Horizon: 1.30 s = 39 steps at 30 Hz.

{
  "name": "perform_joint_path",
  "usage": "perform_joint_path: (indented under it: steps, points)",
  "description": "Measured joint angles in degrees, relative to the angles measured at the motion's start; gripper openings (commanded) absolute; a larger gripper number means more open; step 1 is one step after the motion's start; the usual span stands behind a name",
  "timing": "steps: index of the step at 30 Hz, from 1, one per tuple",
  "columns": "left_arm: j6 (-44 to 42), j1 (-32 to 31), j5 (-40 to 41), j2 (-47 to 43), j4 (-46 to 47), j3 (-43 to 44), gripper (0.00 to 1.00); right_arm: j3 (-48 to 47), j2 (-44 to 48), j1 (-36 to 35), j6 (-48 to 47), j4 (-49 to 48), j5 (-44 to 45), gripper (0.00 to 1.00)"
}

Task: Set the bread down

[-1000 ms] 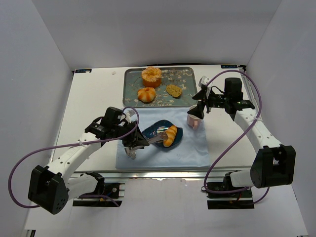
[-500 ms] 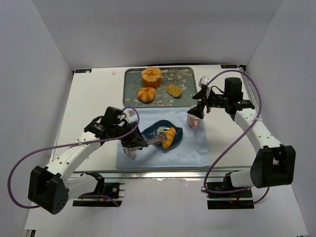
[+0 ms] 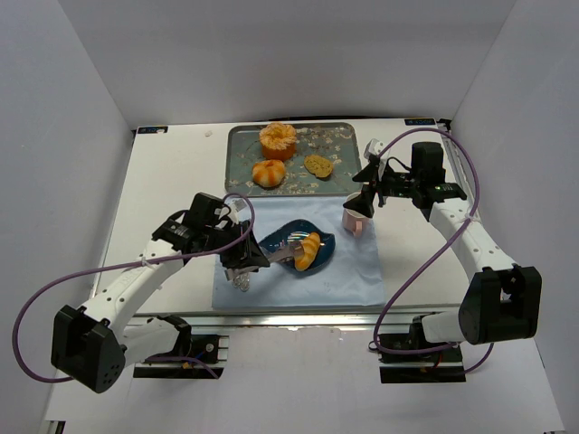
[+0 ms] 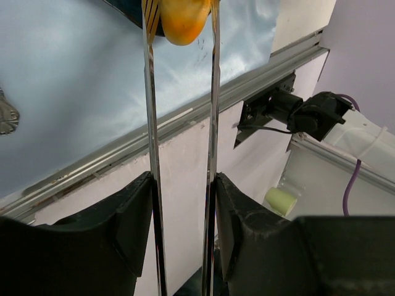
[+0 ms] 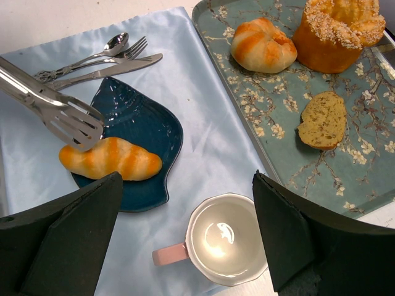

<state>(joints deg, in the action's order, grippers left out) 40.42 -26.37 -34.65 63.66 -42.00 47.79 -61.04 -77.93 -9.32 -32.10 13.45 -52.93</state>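
The left wrist view's top edge cuts off the bread roll and the tongs at their tips.

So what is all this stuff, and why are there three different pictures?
It is a robot with two arms, each ending in a pincer called a gripper. One picture looks down from above. The other two come from small cameras on the wrists. The left gripper holds metal tongs, whose tips are at a long bread roll lying on a blue plate. The right gripper is open, over a pink mug. Plate, mug and cutlery sit on a pale blue cloth. Behind is a flowered tray holding a round roll, a tall bun and a slice.
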Motion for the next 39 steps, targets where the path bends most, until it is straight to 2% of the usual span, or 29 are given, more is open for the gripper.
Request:
perform_joint_path:
  steps: [9, 14, 18, 22, 28, 34, 39]
  points:
    - [-2.51, 2.69, 2.56, 0.33, -2.8, 5.75, 0.53, 0.02, 0.0, 0.0, 0.02, -0.04, -0.2, 0.89]
    - [-1.64, 6.19, 3.02, 1.53, -1.36, 7.13, 0.53, 0.02, 0.0, 0.0, 0.07, -0.2, -0.22, 0.89]
    - [3.82, 11.54, 4.13, 3.32, 4.07, 6.97, 0.53, 0.02, 0.0, 0.0, 0.17, -0.35, -0.39, 0.89]
    - [12.02, 16.02, 5.95, 5.68, 13.77, 5.97, 0.52, 0.02, 0.0, 0.0, 0.24, -0.42, -0.46, 0.89]
    - [22.84, 18.01, 9.29, 11.93, 26.51, 5.14, 0.51, 0.09, 0.0, 0.0, 0.61, -1.51, -0.85, 0.89]
    - [25.09, 18.08, 11.76, 20.61, 26.71, 9.01, 0.52, 1.25, 0.07, 0.02, 0.7, -2.1, -0.83, 0.89]
    - [25.11, 18.56, 11.82, 23.3, 25.86, 12.04, 0.52, 2.12, 0.11, 0.46, 0.81, -2.12, -0.83, 0.89]
